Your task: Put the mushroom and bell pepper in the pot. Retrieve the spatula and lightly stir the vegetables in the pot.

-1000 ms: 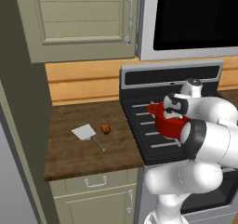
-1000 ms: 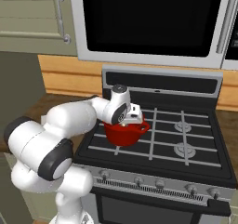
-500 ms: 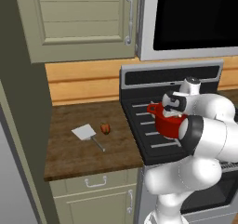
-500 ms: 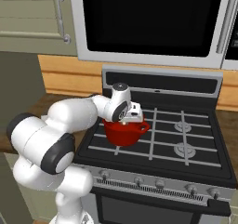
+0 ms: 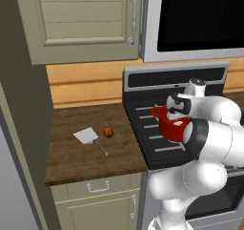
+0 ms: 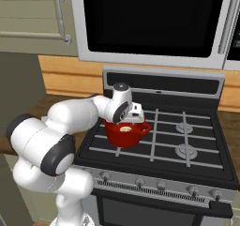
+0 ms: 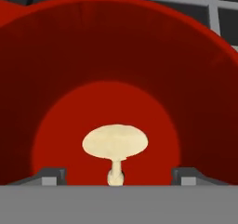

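On the dark wooden counter point(image 5: 71, 150) at the left lies the spatula with a flat white-grey blade and thin grey metal handle point(image 5: 90, 139), and just beside its blade, to the right, sits the small dark red bell pepper point(image 5: 108, 131). Further right, on the black gas stove point(image 6: 187, 145), stands the glossy red round pot with loop handles point(image 6: 123, 135). The two-finger gripper point(image 6: 133, 117) hovers directly over the pot's mouth, its jaws spread wide and holding nothing. In the hand view, the tiny pale cream mushroom point(image 7: 115, 144) lies on the pot's red floor, between the two dark fingertips point(image 7: 52, 175) and clear of both.
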